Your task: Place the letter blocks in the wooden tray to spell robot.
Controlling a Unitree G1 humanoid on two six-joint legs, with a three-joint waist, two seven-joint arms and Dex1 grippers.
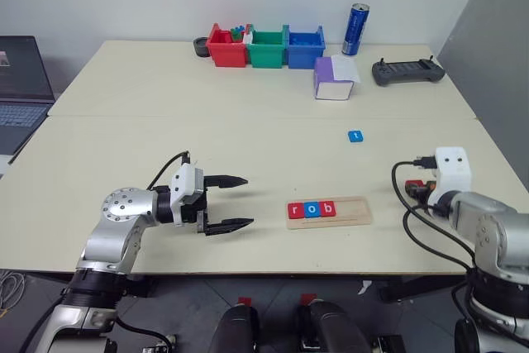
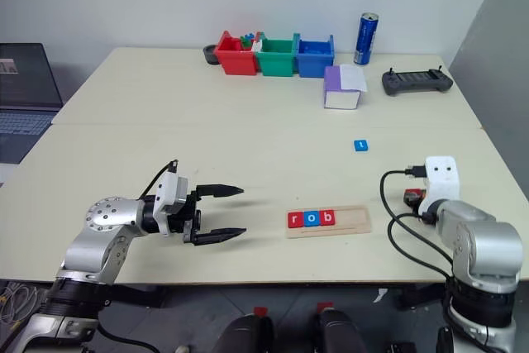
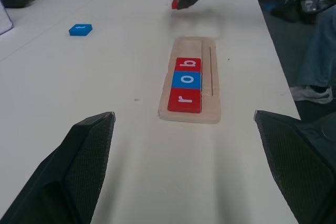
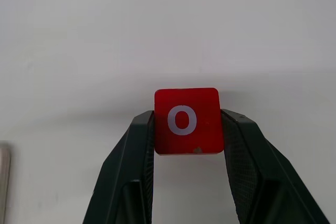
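The wooden tray [image 1: 355,213] lies near the front edge of the table. Its left end holds three letter blocks: red r [image 1: 296,210], blue o [image 1: 312,209] and red b [image 1: 327,208]. A blue t block [image 1: 355,135] lies flat on the table behind the tray. My right gripper [image 4: 187,116] is shut on a red o block [image 4: 186,129], pinching its two sides just over the table, to the right of the tray. My left gripper [image 1: 248,201] hovers left of the tray, pointing at it, open with nothing between its fingers.
Red [image 1: 227,47], green [image 1: 267,47] and blue [image 1: 304,47] bins stand at the back, with a blue can [image 1: 355,29] beside them. A purple-and-white box [image 1: 335,78] and a dark controller [image 1: 407,71] sit at the back right. A laptop [image 1: 21,80] is at the far left.
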